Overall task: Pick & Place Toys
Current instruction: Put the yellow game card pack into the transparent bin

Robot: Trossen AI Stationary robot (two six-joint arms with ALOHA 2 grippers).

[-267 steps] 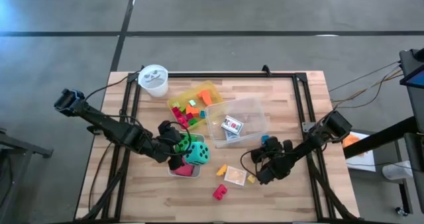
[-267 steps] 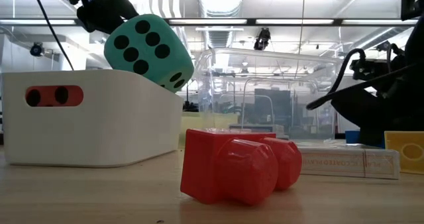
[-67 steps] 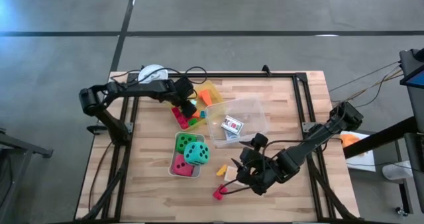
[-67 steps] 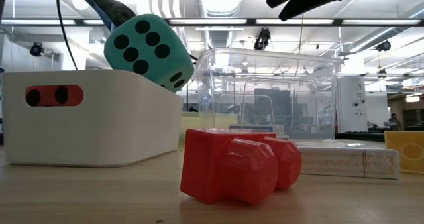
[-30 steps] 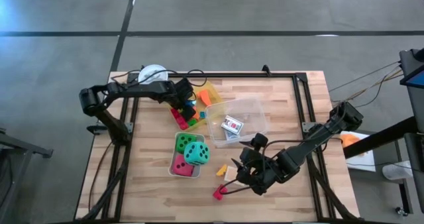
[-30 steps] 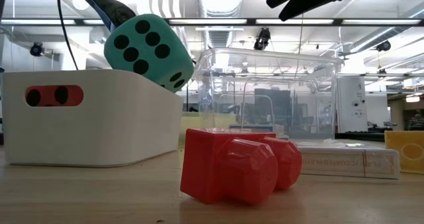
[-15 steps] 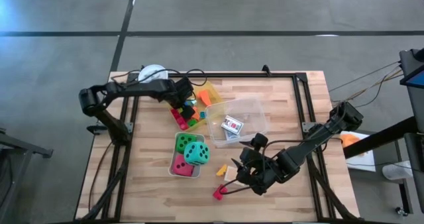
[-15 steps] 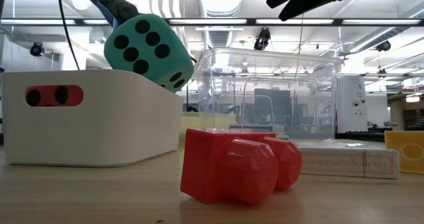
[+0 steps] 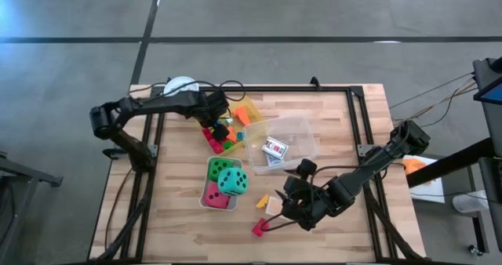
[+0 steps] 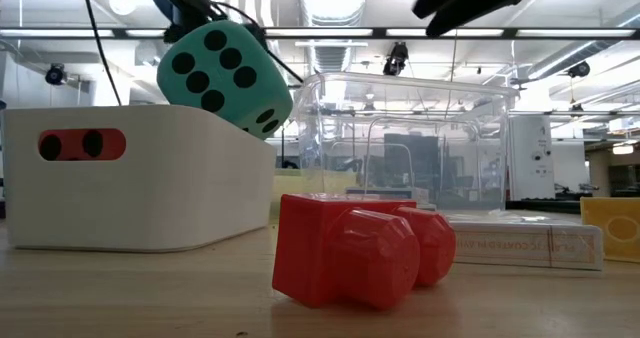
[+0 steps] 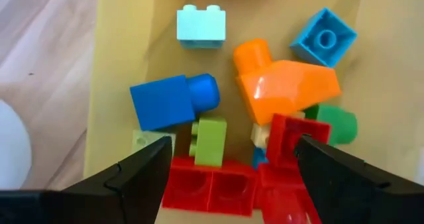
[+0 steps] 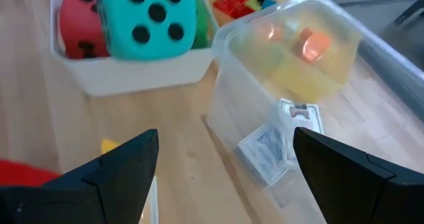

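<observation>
My left gripper (image 9: 220,125) hangs open over the yellow tray (image 9: 252,106), fingers pointing down at loose blocks: a blue one (image 11: 173,101), an orange one (image 11: 286,82), a green one (image 11: 211,141) and red ones (image 11: 211,187). It holds nothing. My right gripper (image 9: 289,205) stands open above the near right of the table, over a flat card pack (image 10: 525,243), with nothing between its fingers. A red block (image 9: 259,227) lies on the table near it. The green die (image 9: 221,168), teal die (image 9: 234,181) and red die (image 9: 213,194) sit in a white bin (image 10: 140,178).
A clear plastic box (image 9: 298,132) with card packs (image 9: 274,149) stands right of the tray. A white cup (image 9: 182,94) sits at the far left corner. A small yellow block (image 9: 263,201) lies between the bin and my right gripper.
My left gripper has come down to just above the blocks in the yellow tray, still pointing down. The blocks lie where they were.
</observation>
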